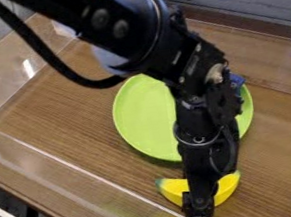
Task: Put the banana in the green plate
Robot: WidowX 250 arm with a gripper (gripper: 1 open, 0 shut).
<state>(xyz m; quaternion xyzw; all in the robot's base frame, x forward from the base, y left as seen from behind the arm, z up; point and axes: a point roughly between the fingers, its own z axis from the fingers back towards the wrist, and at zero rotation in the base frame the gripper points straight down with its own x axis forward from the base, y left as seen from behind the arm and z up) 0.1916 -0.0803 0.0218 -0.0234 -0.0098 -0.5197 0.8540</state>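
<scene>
The yellow banana [223, 185] lies on the wooden table just in front of the green plate [142, 116], near the front edge. The black arm comes down from the upper left and crosses the plate's right side. Its gripper [197, 202] sits right on top of the banana's middle and hides it, so yellow shows only on either side. The fingers are dark and blend with the wrist above, and I cannot make out how the jaws stand. The banana rests on the table, outside the plate.
A small blue block [237, 80] peeks out behind the arm at the plate's far right rim. Clear plastic walls [34, 160] fence the wooden table on the left and front. Grey planks run along the back.
</scene>
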